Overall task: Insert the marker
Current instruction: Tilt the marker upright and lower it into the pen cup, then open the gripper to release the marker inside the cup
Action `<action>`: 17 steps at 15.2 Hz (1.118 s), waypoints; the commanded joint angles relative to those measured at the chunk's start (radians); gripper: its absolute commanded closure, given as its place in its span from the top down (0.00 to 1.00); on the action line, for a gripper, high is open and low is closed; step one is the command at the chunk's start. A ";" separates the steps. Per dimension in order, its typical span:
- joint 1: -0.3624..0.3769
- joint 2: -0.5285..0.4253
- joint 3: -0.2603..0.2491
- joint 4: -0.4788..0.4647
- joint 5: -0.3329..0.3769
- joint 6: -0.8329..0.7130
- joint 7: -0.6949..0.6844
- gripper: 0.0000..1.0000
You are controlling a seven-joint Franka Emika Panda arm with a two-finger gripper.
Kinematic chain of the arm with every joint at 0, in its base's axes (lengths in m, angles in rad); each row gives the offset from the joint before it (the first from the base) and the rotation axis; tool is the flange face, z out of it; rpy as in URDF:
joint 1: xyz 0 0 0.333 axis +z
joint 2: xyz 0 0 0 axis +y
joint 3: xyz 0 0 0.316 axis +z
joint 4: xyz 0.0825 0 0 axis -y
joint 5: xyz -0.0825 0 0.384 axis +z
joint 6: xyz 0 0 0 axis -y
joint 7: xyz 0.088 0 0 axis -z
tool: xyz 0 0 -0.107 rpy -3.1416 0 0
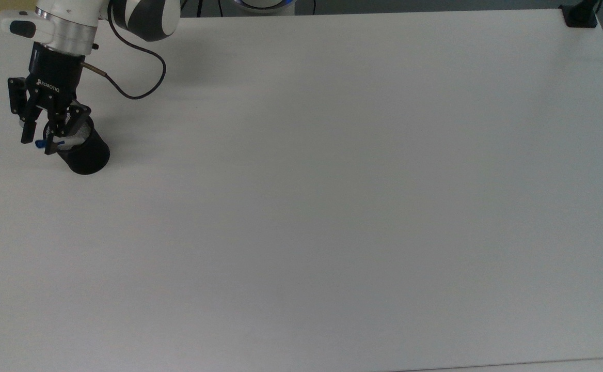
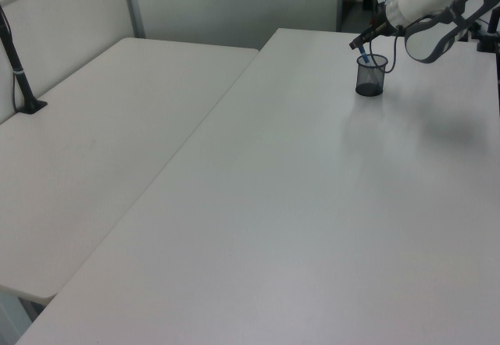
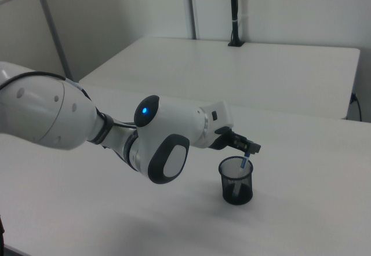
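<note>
The black mesh cup [image 1: 87, 157] stands near the top view's left edge on the white table [image 1: 332, 206]. The marker [image 1: 66, 140] leans inside it, white barrel in the cup and blue end [image 1: 40, 143] sticking out over the rim. My gripper [image 1: 36, 145] hangs tilted over the cup's rim, open, with the marker's blue end between its spread fingers. In the right view the marker [image 3: 245, 162] stands slanted in the cup [image 3: 236, 183] just below the gripper [image 3: 250, 147]. The left view shows the cup [image 2: 370, 80] at the far end under the gripper [image 2: 358, 44].
The gripper's black cable [image 1: 136, 88] loops over the table behind the cup. A black clamp [image 1: 580, 15] sits at the top view's right far corner. A second white table [image 2: 94, 126] with a black post [image 2: 19, 72] adjoins in the left view.
</note>
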 commanded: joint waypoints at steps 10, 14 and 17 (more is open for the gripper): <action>0.022 -0.227 0.139 0.334 0.039 -0.940 0.091 1.00; 0.078 -0.269 0.178 0.429 0.136 -1.272 0.105 1.00; 0.163 -0.299 0.178 0.452 0.141 -1.448 0.136 1.00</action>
